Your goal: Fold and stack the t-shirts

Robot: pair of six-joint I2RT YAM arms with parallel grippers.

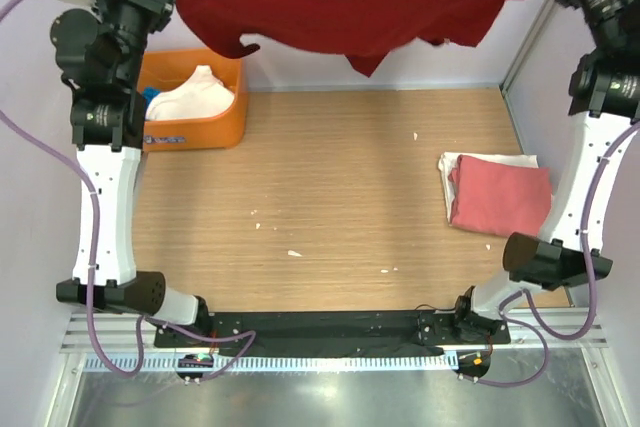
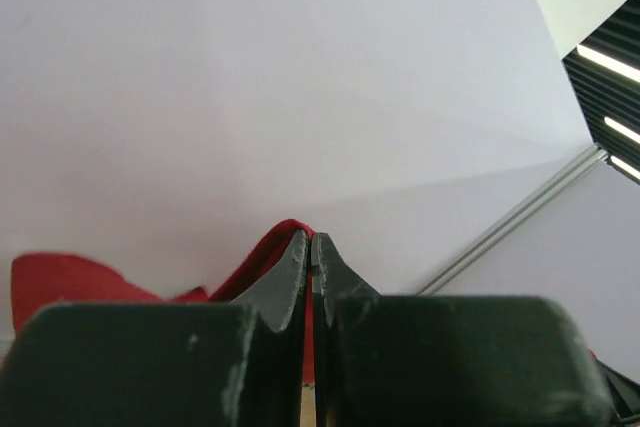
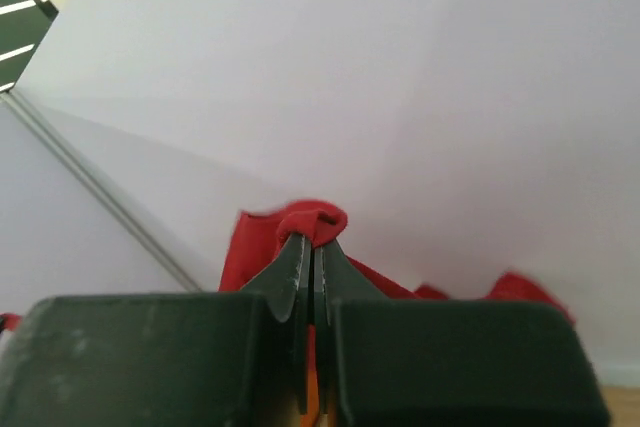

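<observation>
Left pincer [image 2: 311, 240] and right pincer [image 3: 312, 243], both pinched shut on one dark red t-shirt [image 1: 330, 7], frame top; two folded t-shirts [image 1: 500, 199], right.

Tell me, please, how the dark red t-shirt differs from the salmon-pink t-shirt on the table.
The dark red t-shirt hangs unfolded in the air, stretched between the left gripper and right gripper. The salmon-pink t-shirt lies folded on a white t-shirt on the table. The dark red t-shirt is gripped at both ends, while the salmon-pink t-shirt is untouched. The dark red t-shirt is also deeper in colour than the salmon-pink t-shirt. Both are plain cloth.
</observation>
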